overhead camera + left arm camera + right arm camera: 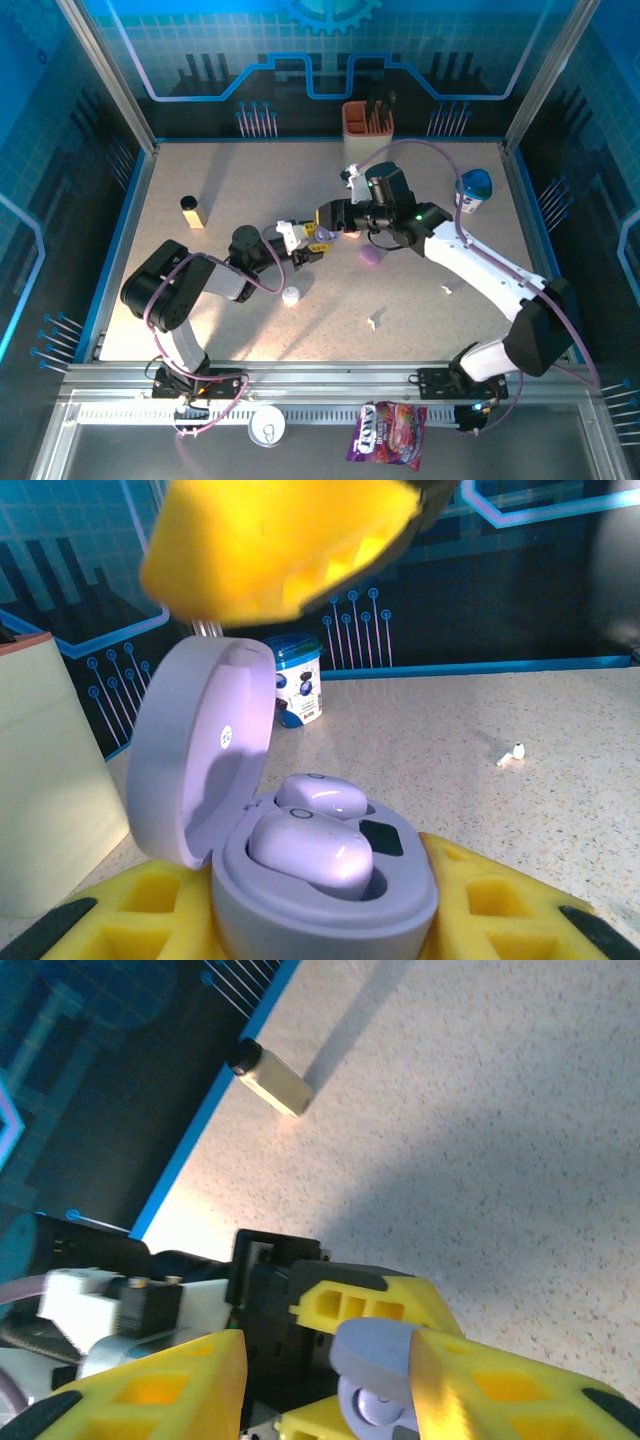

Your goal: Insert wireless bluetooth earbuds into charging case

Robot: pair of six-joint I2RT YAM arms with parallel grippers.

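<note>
Lilac case (200,770) and lilac earbuds (310,850); yellow pads (500,910); speckled beige bench (520,810); white tub (300,695), blue lid (295,645); dark walls (500,580), blue circuit lines.

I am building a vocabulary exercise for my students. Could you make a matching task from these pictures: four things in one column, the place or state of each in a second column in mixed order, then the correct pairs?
Things
1. lilac rounded plastic charging case
2. small tan bottle with black cap
3. white container with blue lid
4. purple foil snack bag

Places or states
A. far right part of the table
B. on the near ledge, off the table
C. open, clamped in the left hand
D. left part of the table, by itself

Pairs: 1-C, 2-D, 3-A, 4-B
</note>
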